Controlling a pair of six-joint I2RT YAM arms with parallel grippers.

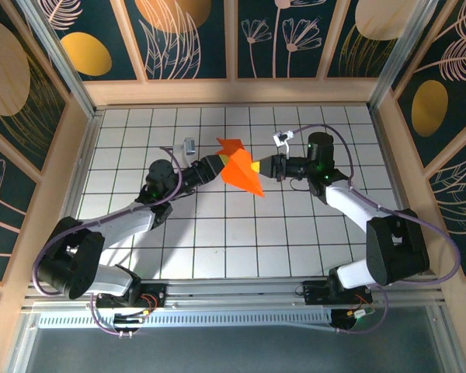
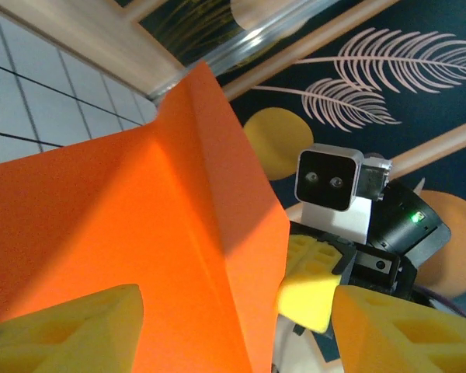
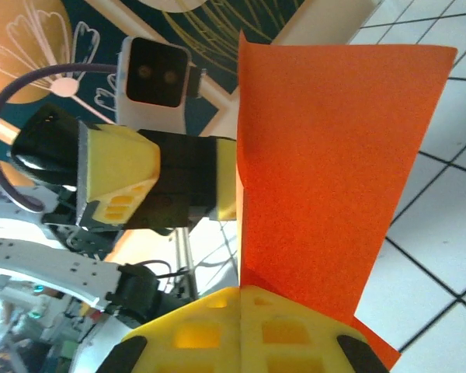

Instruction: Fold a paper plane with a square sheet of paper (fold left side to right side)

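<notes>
The paper plane, bright orange creased paper with a point toward the lower right, hangs above the middle of the table between both grippers. My right gripper is shut on its right edge; in the right wrist view the pressed-together yellow fingers pinch the paper, which rises from their seam. My left gripper is at the paper's left side, open. In the left wrist view its fingers stand wide apart with the folded paper between them, and the right finger is clear of it.
The white grid-tiled table lies below. Wooden-framed patterned walls enclose the back and sides. Both arms reach inward from their bases at the near edge. The right arm's wrist camera sits close behind the paper.
</notes>
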